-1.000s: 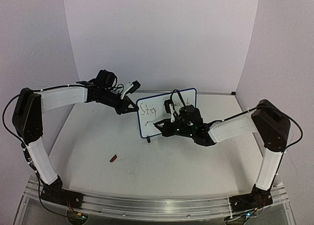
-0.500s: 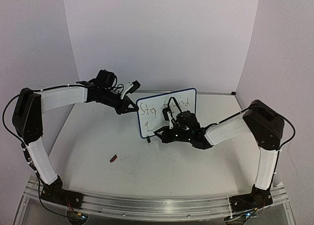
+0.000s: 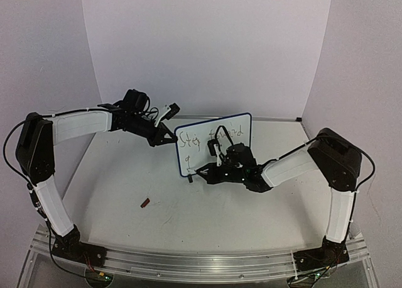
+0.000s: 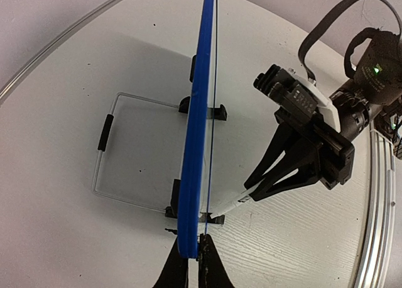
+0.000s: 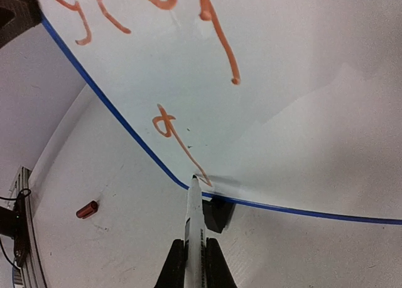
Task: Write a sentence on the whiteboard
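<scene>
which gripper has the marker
The right gripper, marker tip at the whiteboard; the left gripper only pinches the board's blue edge.

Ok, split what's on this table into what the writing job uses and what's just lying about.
In use: the whiteboard, the sentence on it, the marker, the left gripper clamping the board's edge, the right gripper holding the marker.
Lying about: the small red cap.

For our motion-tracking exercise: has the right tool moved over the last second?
Yes. The right tool with its marker shifted left and down across the whiteboard, toward its lower-left corner.
</scene>
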`<state>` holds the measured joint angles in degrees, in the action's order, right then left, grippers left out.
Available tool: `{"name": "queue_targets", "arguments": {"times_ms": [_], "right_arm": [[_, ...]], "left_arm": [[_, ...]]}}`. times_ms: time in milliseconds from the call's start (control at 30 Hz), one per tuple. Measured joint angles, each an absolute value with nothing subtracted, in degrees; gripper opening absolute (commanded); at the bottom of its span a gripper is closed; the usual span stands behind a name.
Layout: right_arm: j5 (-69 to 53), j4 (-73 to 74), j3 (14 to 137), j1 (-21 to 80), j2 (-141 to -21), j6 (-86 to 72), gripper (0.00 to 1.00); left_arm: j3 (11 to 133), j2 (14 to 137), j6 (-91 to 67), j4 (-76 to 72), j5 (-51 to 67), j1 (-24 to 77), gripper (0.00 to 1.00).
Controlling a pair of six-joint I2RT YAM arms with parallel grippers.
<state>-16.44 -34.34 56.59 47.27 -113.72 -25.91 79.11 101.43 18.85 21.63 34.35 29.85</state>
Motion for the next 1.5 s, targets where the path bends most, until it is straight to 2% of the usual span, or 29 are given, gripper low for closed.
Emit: {"name": "queue_targets", "arguments": {"times_ms": [233, 400, 700, 1500], "right_arm": [[-19.65, -38.46, 52.27, 47.17, -105.88, -27.09, 0.0], [-17.52, -39.17, 51.31, 47.18, -102.21, -26.03, 0.0], [-11.45, -34.35, 51.32, 47.16, -102.35, -23.38, 0.0], [-10.72, -33.26, 55.96, 47.16, -107.19, -22.64, 0.0]], "left_arm": [[79.11, 101.43, 18.85, 21.65, 34.37, 29.85, 0.0], [79.11, 101.43, 18.85, 21.65, 34.39, 29.85, 0.0], [79.11, 101.43, 18.85, 21.65, 34.39, 29.85, 0.0], [79.11, 101.43, 18.83, 21.65, 34.41, 29.85, 0.0]]}}
